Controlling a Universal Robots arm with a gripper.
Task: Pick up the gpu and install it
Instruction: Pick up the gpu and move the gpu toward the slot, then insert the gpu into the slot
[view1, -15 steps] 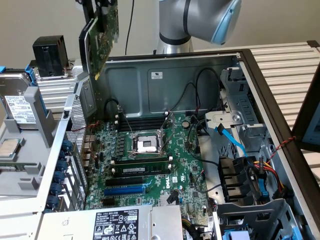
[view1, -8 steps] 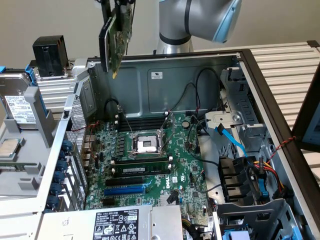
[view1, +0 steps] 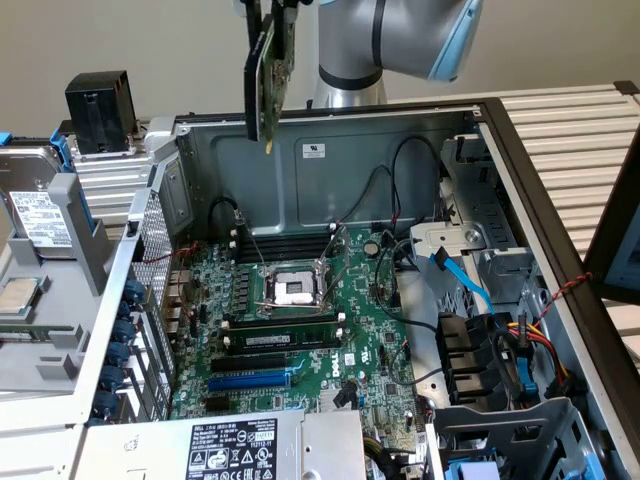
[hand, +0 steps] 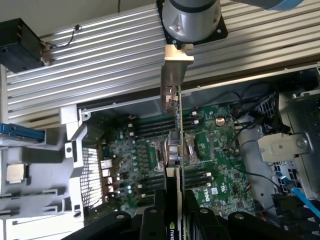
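Observation:
The gpu (view1: 266, 75) hangs on edge high above the open computer case, its green board and black shroud pointing down toward the case's back wall. My gripper (view1: 276, 10) is shut on its upper end at the top of the exterior view. In the wrist view the gpu (hand: 173, 125) runs edge-on away from my gripper (hand: 175, 212), whose dark fingers (hand: 159, 207) clamp it from both sides. Its silver end bracket (hand: 176, 70) is at the far end. Well below the card lies the large green motherboard (view1: 300, 330), and the card touches nothing in the case.
RAM sticks (view1: 280, 335) and a CPU socket (view1: 295, 290) sit on the motherboard. A power supply (view1: 230, 445) borders the near edge. Drive cage and cables (view1: 500, 340) fill the exterior view's right. A black box (view1: 100, 110) and a hard drive (view1: 35, 215) stand at its left.

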